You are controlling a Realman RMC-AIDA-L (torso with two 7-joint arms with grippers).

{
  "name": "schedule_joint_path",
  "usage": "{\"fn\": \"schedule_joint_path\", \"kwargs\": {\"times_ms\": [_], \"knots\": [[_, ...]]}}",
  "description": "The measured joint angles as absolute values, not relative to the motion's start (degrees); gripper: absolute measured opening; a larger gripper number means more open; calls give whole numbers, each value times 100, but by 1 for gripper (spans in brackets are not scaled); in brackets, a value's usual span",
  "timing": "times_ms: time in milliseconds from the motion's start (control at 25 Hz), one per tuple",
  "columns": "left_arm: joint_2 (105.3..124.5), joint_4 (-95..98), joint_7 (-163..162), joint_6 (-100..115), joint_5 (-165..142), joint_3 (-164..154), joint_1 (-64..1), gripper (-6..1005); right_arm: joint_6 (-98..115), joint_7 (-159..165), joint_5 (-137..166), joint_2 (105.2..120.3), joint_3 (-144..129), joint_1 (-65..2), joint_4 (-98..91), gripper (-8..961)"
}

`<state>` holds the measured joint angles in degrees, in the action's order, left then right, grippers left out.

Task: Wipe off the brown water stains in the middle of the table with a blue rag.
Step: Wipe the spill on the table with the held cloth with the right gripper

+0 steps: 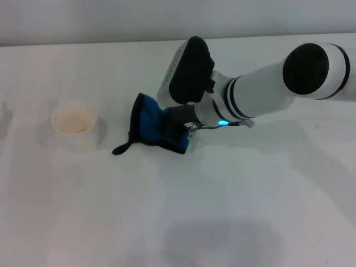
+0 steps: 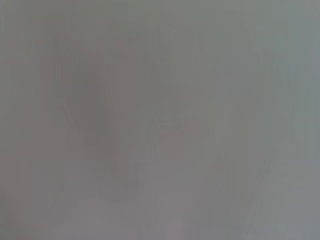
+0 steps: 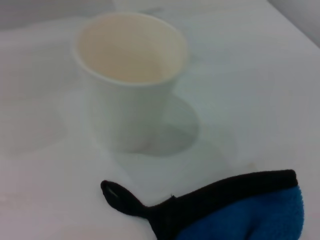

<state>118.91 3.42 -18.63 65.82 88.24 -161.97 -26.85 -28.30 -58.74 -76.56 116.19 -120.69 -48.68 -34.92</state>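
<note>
The blue rag (image 1: 149, 125) lies bunched on the white table (image 1: 222, 211) near its middle, and its black corner loop (image 1: 121, 148) trails toward the cup. My right gripper (image 1: 181, 132) is shut on the rag's right end and presses it onto the tabletop. The right wrist view shows the rag's black-edged blue corner (image 3: 250, 215) and its loop (image 3: 117, 195). A faint tan blotch shows on the table by the rag. My left gripper is out of view, and the left wrist view shows only a blank grey field.
A white paper cup (image 1: 75, 123) stands upright to the left of the rag, a short gap from the loop. It also shows in the right wrist view (image 3: 130, 75). My right arm reaches in from the right edge.
</note>
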Motion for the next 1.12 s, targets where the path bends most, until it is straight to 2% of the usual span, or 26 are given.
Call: {"fn": "schedule_joint_path", "kwargs": {"times_ms": [600,1120], "knots": [[11882,343,-1863,6583,8824,-16191,-2662,892,-2045,-5715,-7632,11622,-12058,-5106,-2754,132],[11892,374,-1863,6584,8824,-16198,-2677,893,-2694,-4950,-7664,11619,-12576,-5177,-3450,131]]}}
